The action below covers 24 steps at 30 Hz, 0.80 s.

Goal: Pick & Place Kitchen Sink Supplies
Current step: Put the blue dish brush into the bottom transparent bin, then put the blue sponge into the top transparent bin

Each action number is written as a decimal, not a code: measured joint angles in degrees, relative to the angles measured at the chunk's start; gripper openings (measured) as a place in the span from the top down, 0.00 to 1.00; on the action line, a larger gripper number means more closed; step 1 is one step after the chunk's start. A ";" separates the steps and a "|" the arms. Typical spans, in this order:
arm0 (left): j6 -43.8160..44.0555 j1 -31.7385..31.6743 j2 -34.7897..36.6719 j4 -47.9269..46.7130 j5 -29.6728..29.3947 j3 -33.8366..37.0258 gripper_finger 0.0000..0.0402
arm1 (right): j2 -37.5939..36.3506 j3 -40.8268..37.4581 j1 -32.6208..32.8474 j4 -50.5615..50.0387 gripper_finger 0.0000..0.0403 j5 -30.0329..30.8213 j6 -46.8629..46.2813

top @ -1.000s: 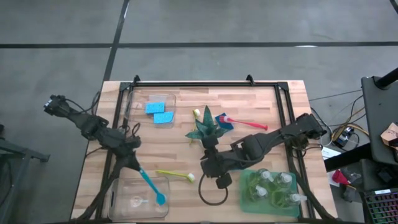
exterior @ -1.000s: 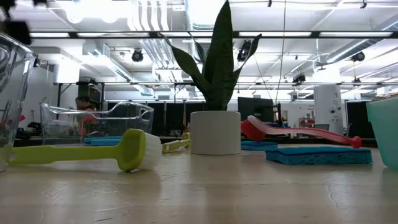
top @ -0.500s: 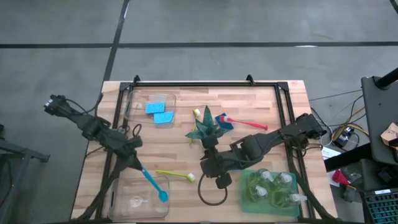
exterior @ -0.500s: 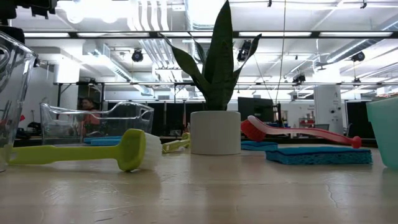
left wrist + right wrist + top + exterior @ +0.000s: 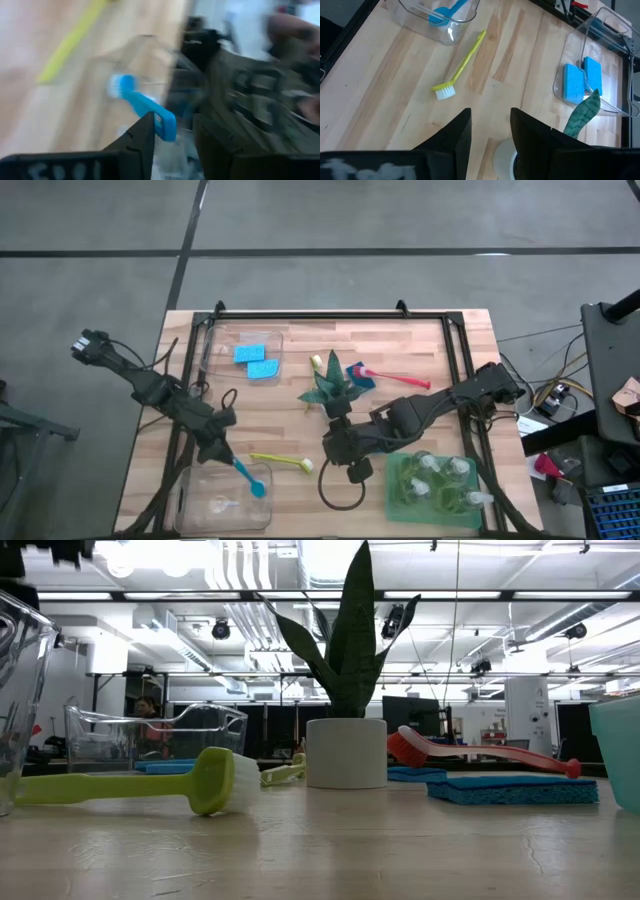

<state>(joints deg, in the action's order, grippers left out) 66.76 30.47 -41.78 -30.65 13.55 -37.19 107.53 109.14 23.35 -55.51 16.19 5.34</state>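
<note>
My left gripper point(image 5: 226, 452) stands over the far rim of the near-left clear bin point(image 5: 200, 480) and is opening on the blue brush point(image 5: 248, 478). The brush head point(image 5: 258, 489) is inside the bin. My right gripper point(image 5: 338, 450) hovers open by the plant's near side, touching nothing. A yellow-green brush point(image 5: 282, 461) lies flat on the table between the two grippers, also visible in the right wrist view point(image 5: 462, 62). Two blue sponges point(image 5: 255, 361) lie in the far clear bin. A red-pink brush point(image 5: 395, 377) rests across another blue sponge point(image 5: 360, 374). Pump bottles point(image 5: 440, 480) stand in the green tray. My left gripper is releasing the blue brush at the free end of its handle point(image 5: 164, 126), which sits between the two fingers. The fingers come from above, slanting toward the near right. The brush hangs tilted below them, head point(image 5: 120, 85) down in the bin. Blur hides the contact itself.
The spiky potted plant point(image 5: 330, 388) stands mid-table, just beyond my right gripper. A second yellow-green brush point(image 5: 316, 363) lies on its far side. The green tray point(image 5: 398, 498) takes the near-right corner. A dark frame point(image 5: 330, 316) edges the table's far side.
My left gripper has moved toward the near edge and a little right, over the near bin, carrying the blue brush. The brush has tipped steeper, and its head has stayed in the bin. The right arm has kept still.
</note>
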 joint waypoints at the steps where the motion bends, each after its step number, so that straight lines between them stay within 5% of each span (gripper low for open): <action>1: -0.43 0.56 -0.12 2.40 1.22 0.00 0.68 | 0.00 0.00 0.00 -0.01 0.68 -0.01 0.00; 5: -0.89 2.70 -0.19 9.18 4.26 -0.02 0.65 | 0.00 -0.04 0.00 0.00 0.68 -0.02 0.02; 11: 2.34 4.95 -0.13 5.91 1.44 0.00 0.65 | 0.00 -0.04 0.00 0.00 0.67 -0.03 -0.17; 24: -15.58 4.90 -1.76 15.62 -21.23 0.00 0.65 | 0.05 -0.09 0.00 -7.88 0.72 -4.96 -3.54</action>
<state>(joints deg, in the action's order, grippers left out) 51.18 35.38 -43.54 -15.02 -7.69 -37.19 107.57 109.06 23.35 -63.39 11.23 1.80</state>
